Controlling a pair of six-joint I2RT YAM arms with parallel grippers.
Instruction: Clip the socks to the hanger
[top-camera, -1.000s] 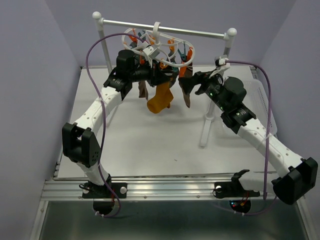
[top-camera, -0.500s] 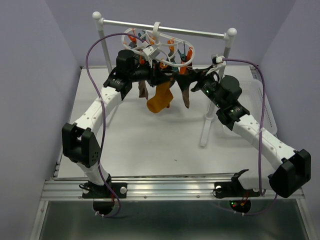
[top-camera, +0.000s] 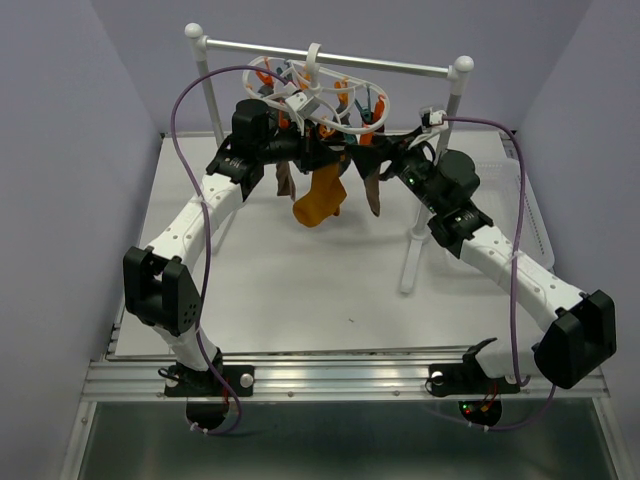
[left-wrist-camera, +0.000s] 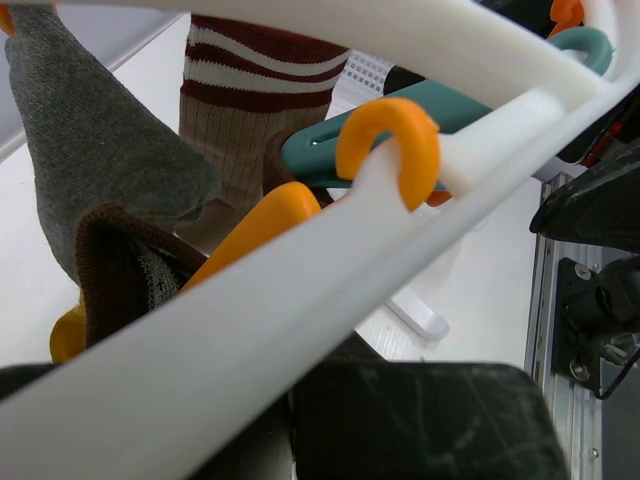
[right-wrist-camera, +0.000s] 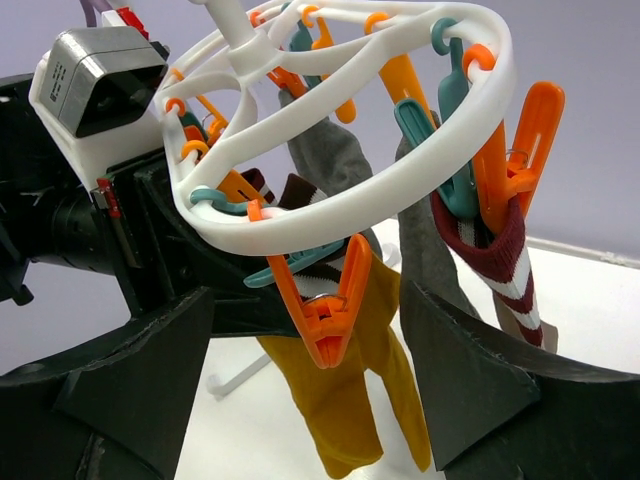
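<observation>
White plastic oval ring hanger: left jaws pinch the mustard sock below its rim; right jaws, spread, straddle the orange plastic clip beneath it, which probably needs squeezing open next.

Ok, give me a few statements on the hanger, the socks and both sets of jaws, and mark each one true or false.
1. The hanger hangs from the rack's crossbar. True.
2. The mustard sock lies flat on the table. False: it hangs clipped to the hanger.
3. The right jaws stand open on either side of an orange clip. True.
4. None of the hanging socks is striped. False: a maroon-and-white striped sock hangs from the hanger too.
5. The left jaws are wide open. False: they are shut, seemingly on the mustard sock.
</observation>
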